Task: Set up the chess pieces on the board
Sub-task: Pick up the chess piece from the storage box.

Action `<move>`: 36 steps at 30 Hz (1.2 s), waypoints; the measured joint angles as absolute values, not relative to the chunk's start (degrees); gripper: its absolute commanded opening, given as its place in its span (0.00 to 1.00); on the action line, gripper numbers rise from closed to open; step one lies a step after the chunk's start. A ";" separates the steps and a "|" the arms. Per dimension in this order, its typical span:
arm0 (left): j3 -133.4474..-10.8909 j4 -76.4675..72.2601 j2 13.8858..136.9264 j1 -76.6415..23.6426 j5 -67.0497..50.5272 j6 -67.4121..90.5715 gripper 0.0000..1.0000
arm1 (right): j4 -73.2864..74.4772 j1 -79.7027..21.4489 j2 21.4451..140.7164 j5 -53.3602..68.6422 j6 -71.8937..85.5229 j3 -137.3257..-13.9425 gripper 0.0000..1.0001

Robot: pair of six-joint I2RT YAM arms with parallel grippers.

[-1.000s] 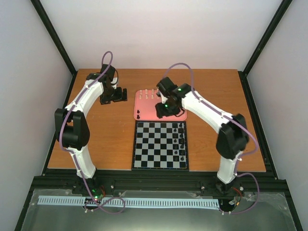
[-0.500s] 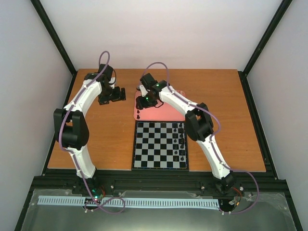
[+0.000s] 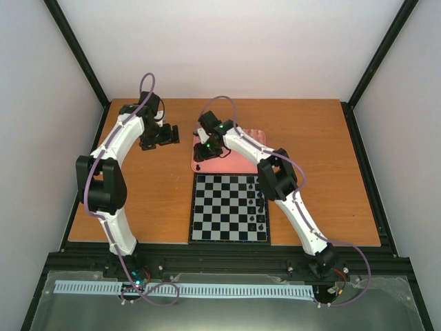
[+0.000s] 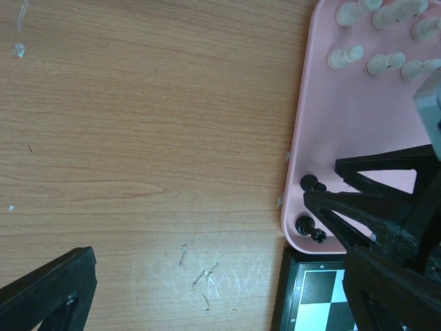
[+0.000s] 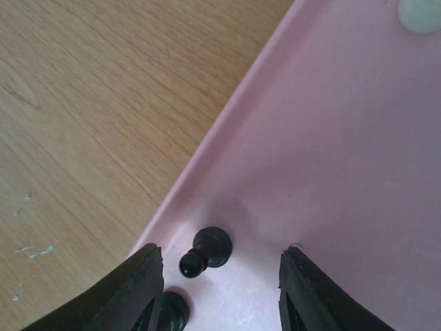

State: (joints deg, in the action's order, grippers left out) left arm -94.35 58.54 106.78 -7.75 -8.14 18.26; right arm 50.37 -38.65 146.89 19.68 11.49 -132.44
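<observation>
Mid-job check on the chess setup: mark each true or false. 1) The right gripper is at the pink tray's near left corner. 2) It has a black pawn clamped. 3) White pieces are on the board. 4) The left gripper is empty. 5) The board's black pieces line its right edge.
1) True: the right gripper hangs over that corner of the pink tray.
2) False: the black pawn stands between open jaws, untouched.
3) False: the white pieces stand on the tray; the board has none.
4) True: the left gripper is open over the table.
5) True: the black pieces line that edge.
</observation>
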 measured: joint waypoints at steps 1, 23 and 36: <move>-94.35 58.52 106.78 -7.68 -8.19 18.28 1.00 | 50.37 -38.65 147.30 19.77 11.44 -132.44 0.47; -94.21 58.48 106.78 -7.11 -8.82 18.33 1.00 | 50.24 -38.65 149.88 20.14 10.57 -135.61 0.03; -94.21 58.48 106.78 -7.07 -9.23 18.35 1.00 | 53.34 -38.59 131.24 15.49 9.04 -121.78 0.03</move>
State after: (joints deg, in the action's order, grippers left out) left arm -94.21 58.48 106.78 -7.07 -9.23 18.35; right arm 53.34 -38.59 131.24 15.49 9.04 -121.78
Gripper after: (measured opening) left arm 0.999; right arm 0.076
